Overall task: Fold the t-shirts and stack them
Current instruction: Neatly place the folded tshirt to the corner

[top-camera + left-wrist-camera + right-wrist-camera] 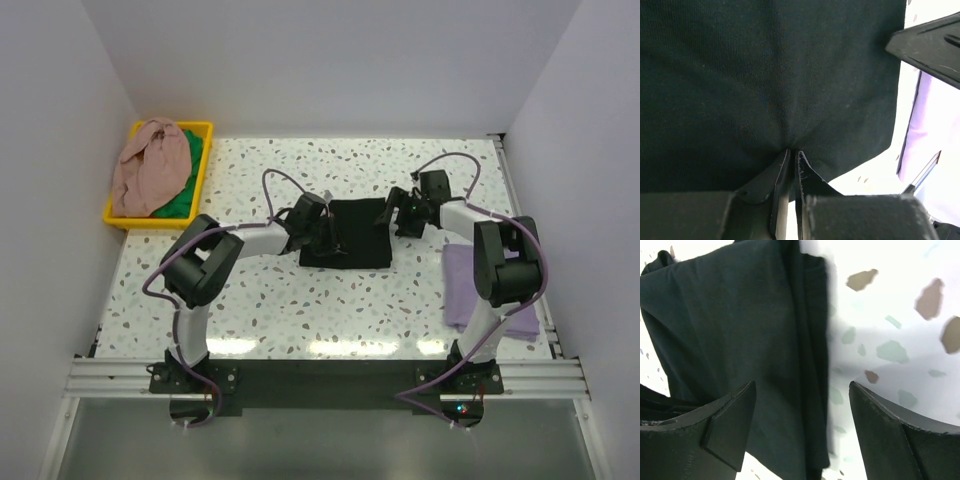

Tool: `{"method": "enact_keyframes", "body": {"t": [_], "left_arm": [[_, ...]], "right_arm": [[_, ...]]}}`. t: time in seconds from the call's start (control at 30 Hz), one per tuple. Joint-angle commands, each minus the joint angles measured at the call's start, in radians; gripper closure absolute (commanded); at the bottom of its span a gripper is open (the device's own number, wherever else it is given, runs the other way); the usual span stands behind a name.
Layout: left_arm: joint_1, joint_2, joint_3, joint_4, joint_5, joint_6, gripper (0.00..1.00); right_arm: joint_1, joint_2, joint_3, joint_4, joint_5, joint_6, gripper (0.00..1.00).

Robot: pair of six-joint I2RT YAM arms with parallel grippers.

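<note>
A white speckled terrazzo-pattern table (300, 310) is carrying three things. A folded black cloth t-shirt (358, 235) is lying flat between the left gripper (330, 240) and the right gripper (392, 222). A folded lavender-purple cloth t-shirt (458, 290) is resting nearer the arm bases, to the right gripper's right. A yellow rectangular plastic bin (140, 222) is sitting well off to the left gripper's left, at the far corner.

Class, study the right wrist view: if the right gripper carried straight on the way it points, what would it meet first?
Probably the black t-shirt: its folded edge lies between the open jaws of the right gripper, with table beside. Depth is unclear.
</note>
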Motion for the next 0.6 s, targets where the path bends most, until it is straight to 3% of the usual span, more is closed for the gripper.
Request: {"method": "enact_keyframes", "body": {"t": [0.0, 0.3, 0.57], "left_arm": [[-0.008, 0.022, -0.024, 0.019, -0.029, -0.003, 0.87], [-0.008, 0.019, 0.004, -0.013, -0.041, 0.014, 0.87], [-0.008, 0.022, 0.042, -0.036, -0.038, 0.026, 0.87]], "right_arm": [[0.041, 0.030, 0.018, -0.002, 0.060, -0.025, 0.21], [0.100, 0.056, 0.030, -0.093, 0.221, -0.002, 0.30], [0.134, 0.121, 0.098, -0.124, 0.246, -0.004, 0.70]]}}
